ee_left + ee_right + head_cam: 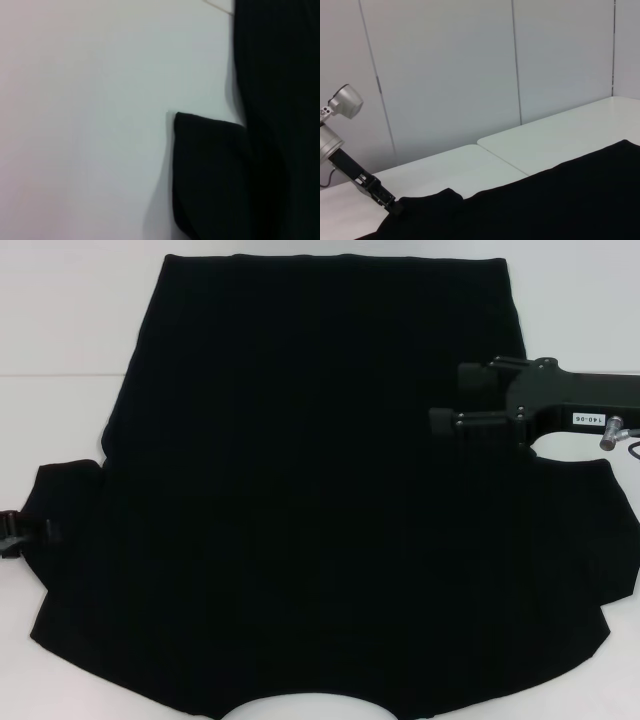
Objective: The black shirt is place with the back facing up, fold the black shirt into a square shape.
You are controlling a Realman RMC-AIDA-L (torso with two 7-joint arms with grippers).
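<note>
The black shirt (pixel 300 500) lies spread flat over most of the white table (pixel 60 440), its plain side up. Its curved neckline is at the near edge and a sleeve sticks out on each side. My right gripper (pixel 455 398) hovers open over the shirt's right side, just above the right sleeve, holding nothing. My left gripper (pixel 14 534) sits at the outer edge of the left sleeve (pixel 210 175). The right wrist view shows the left gripper (pixel 394 206) touching that sleeve's corner. The left wrist view shows the sleeve lying flat.
Bare white tabletop (pixel 85 125) borders the shirt on the left, with more behind the hem (pixel 330 258). A seam (pixel 502 161) runs between two table sections. Grey wall panels (pixel 450 70) stand behind the table.
</note>
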